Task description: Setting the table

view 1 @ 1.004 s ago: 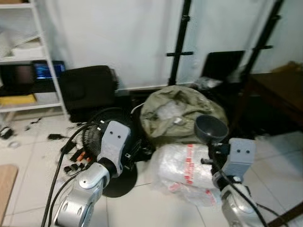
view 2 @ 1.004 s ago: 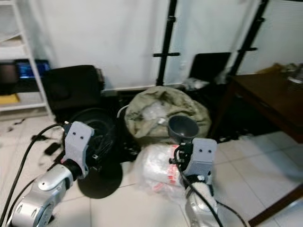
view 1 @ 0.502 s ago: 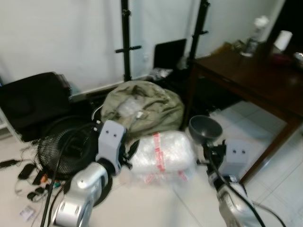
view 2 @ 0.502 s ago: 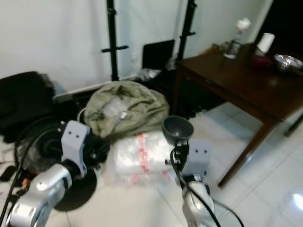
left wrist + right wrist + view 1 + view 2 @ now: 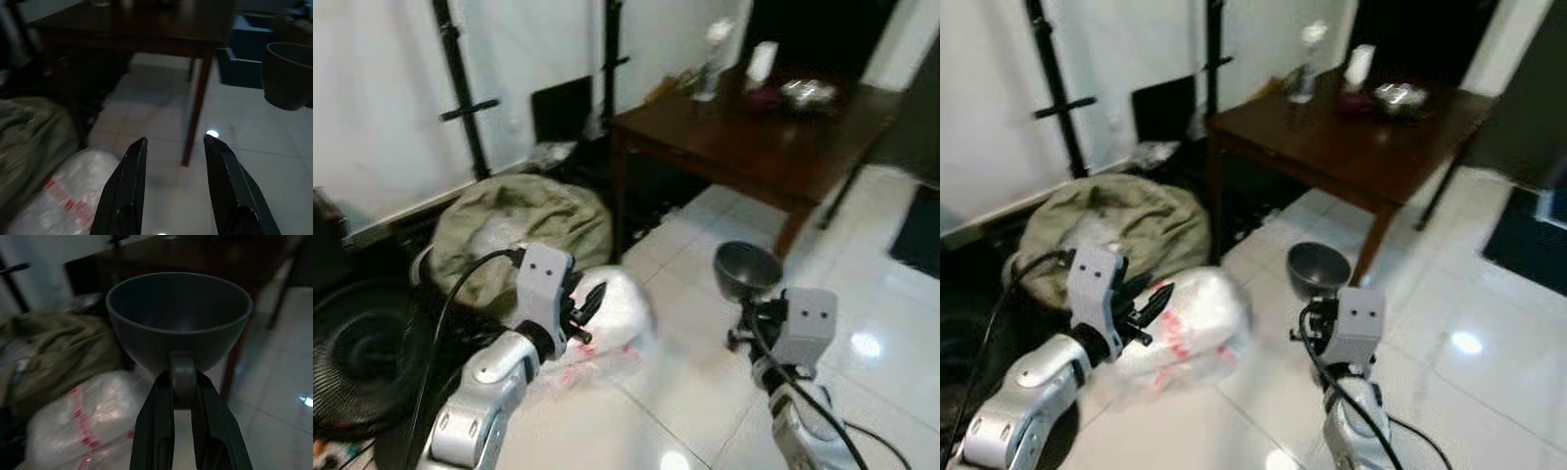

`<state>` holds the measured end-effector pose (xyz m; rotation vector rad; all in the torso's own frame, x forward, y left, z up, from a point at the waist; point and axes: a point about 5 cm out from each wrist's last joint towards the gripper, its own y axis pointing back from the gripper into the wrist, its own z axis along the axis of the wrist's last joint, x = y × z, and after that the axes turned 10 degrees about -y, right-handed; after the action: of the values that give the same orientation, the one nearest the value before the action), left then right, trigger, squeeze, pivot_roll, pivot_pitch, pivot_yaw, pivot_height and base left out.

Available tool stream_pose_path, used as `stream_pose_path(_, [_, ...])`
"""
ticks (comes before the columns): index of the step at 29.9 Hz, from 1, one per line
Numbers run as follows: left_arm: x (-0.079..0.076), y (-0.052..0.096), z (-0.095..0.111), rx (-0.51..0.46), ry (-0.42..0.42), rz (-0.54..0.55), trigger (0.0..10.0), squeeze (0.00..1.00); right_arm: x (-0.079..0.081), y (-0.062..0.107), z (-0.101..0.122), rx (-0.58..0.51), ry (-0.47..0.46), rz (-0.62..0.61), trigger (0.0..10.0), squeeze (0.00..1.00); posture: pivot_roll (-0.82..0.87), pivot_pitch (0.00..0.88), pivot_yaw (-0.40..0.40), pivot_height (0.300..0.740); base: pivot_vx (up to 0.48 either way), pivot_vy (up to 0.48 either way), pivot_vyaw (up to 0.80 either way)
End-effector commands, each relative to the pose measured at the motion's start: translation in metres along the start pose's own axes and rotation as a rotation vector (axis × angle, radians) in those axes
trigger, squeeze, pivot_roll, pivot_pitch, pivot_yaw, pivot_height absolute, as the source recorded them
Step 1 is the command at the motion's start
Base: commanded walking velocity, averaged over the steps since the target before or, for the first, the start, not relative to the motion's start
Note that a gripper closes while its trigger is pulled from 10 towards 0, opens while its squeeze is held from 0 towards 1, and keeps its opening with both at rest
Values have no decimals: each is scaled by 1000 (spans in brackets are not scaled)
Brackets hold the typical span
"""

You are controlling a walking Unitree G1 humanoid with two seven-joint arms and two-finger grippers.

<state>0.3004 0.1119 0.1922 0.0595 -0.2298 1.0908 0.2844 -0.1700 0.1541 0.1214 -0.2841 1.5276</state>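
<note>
- The right end effector is clenched on the handle of a dark grey cup, holding it upright with the open mouth facing up, just above the fingertips.
- In the head views the cup rides above the right wrist, over the white tiled floor.
- The left end effector is released, its two black fingers apart with nothing between them.
- Ahead of and beyond both end effectors stands a dark wooden tabletop, well apart from the cup; small blurred items sit on its far side, among them a clear bottle and a shiny bowl.
- Just beside the left end effector, lower down, lies a white plastic-wrapped bundle with red markings on the floor.
- Beyond that bundle lies an olive-green sack, near the table's leg.
- Black stand poles rise against the white wall behind the sack.
</note>
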Motion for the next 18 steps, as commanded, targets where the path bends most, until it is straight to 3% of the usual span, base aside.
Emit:
stream_pose_path(1, [-1,1,-3,8,19,-9,10000,0,0,2,-2,7,-12,0,10000,0,60,76,76,740,0,0,-800])
stream_pose_path(18, [-4,-3,0,-8,37,-28,10000,0,1,1,-2,2,-7,3,10000,0,54,66,78,740,0,0,-800])
